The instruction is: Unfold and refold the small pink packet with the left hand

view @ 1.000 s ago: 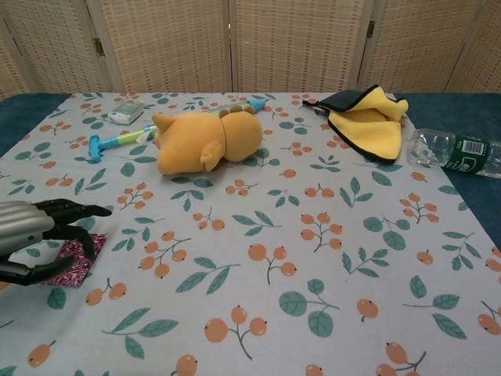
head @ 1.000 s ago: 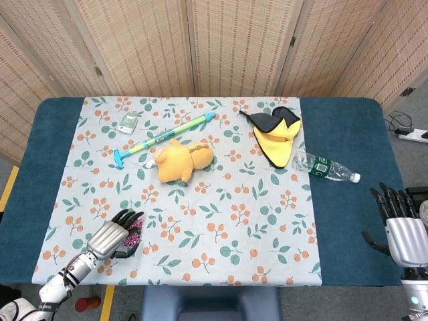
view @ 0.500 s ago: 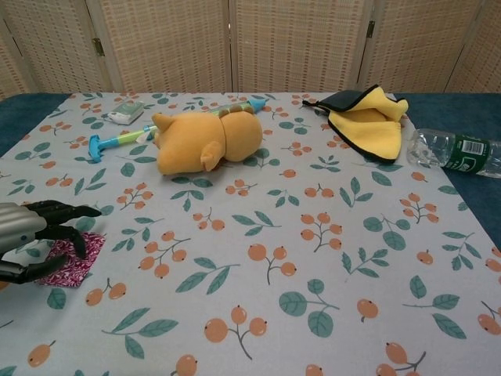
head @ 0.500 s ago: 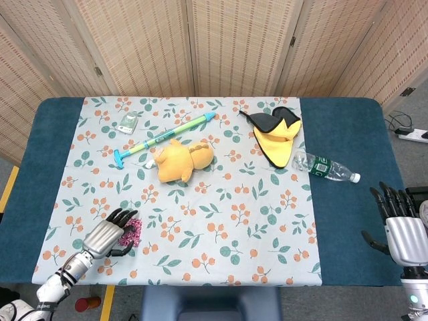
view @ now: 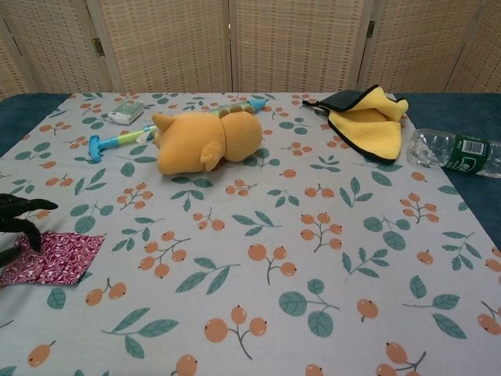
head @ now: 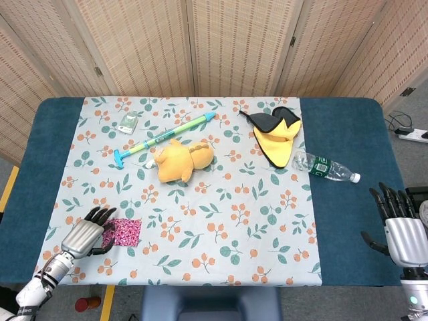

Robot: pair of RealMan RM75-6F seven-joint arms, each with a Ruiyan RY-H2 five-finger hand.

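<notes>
Pink packet (head: 124, 232) is your target, but start wide: the floral cloth (head: 221, 221) covers your table, with the plush toy (head: 182, 159) well beyond the packet. Your right hand (head: 401, 227) rests at the far right edge, empty, fingers apart. Your left hand (head: 85, 233) has fingertips (view: 31, 233) touching the packet's left edge; it lies flat near the front-left corner.

Woven folding screen (head: 221, 47) behind a blue table (head: 348, 194) with floral cloth (head: 227, 221).
</notes>
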